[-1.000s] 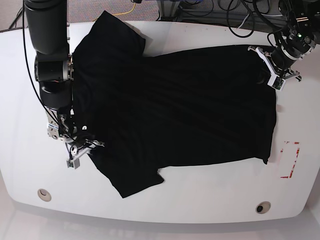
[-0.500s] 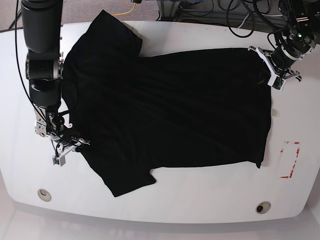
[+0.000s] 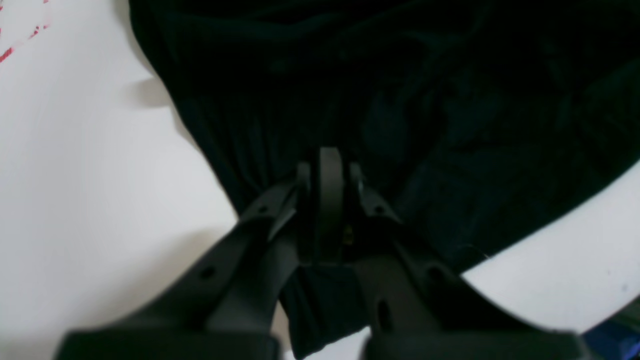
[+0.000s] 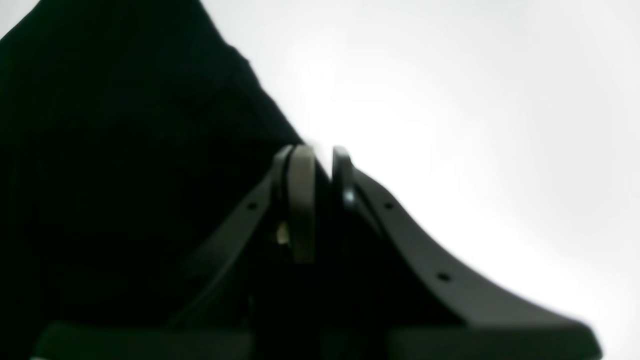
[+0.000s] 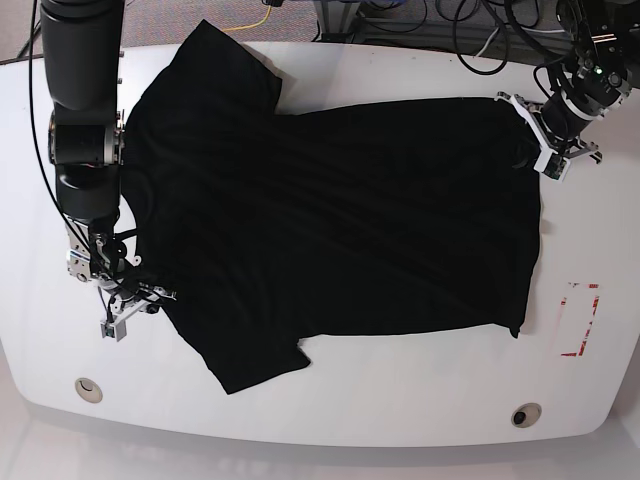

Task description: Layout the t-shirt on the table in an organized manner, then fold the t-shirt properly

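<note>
The black t-shirt (image 5: 330, 220) lies spread flat across the white table (image 5: 420, 400), hem toward the right, sleeves at the upper left and lower left. My left gripper (image 5: 540, 140) is at the hem's upper right corner, shut above the t-shirt; the left wrist view shows its fingers (image 3: 327, 200) empty above the black cloth (image 3: 400, 90). My right gripper (image 5: 135, 300) is at the shirt's left edge near the lower sleeve, shut on the t-shirt; in the right wrist view its fingers (image 4: 302, 200) are together with the cloth (image 4: 100, 150) between them.
A red tape rectangle (image 5: 580, 320) marks the table at the right, also in the left wrist view (image 3: 20, 45). Two round grommet holes (image 5: 88, 388) (image 5: 525, 414) sit near the front edge. Cables lie beyond the table's far edge.
My right gripper has pulled the shirt's left edge farther left, mostly in the first half second. The shirt has slid left and flattened, its hem moving away from the red tape. The left gripper held still.
</note>
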### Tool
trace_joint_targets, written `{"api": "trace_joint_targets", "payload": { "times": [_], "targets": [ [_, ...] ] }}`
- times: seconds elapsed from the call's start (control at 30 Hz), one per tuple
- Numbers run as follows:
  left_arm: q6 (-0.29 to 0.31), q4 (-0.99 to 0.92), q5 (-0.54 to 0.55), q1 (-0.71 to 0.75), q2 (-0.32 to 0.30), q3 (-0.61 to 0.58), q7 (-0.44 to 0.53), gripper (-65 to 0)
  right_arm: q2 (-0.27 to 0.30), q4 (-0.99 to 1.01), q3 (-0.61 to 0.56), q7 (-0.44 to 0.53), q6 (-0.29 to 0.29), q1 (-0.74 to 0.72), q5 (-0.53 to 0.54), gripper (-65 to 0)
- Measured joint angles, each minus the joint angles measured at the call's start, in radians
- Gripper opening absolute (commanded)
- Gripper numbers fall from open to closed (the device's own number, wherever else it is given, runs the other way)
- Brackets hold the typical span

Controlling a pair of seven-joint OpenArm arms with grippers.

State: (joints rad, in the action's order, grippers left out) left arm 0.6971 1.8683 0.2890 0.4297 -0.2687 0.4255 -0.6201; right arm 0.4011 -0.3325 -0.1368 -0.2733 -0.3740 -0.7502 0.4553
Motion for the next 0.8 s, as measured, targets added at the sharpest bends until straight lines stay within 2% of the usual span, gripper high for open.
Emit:
{"api": "trace_joint_targets", "payload": {
  "times": [0.57,0.8],
  "targets": [
    [-0.001,-0.203,-0.003,-0.005,-0.004,-0.077,0.011,-65.0,-0.021,0.000,0.000,0.000,-0.003,-0.001,0.000,-59.1],
    [0.007,-0.227,-0.063,-0.009,-0.004,-0.080,0.051,-65.0,-0.019,0.000,0.068,0.000,0.001,-0.001,-0.001,-59.1]
  ]
}}
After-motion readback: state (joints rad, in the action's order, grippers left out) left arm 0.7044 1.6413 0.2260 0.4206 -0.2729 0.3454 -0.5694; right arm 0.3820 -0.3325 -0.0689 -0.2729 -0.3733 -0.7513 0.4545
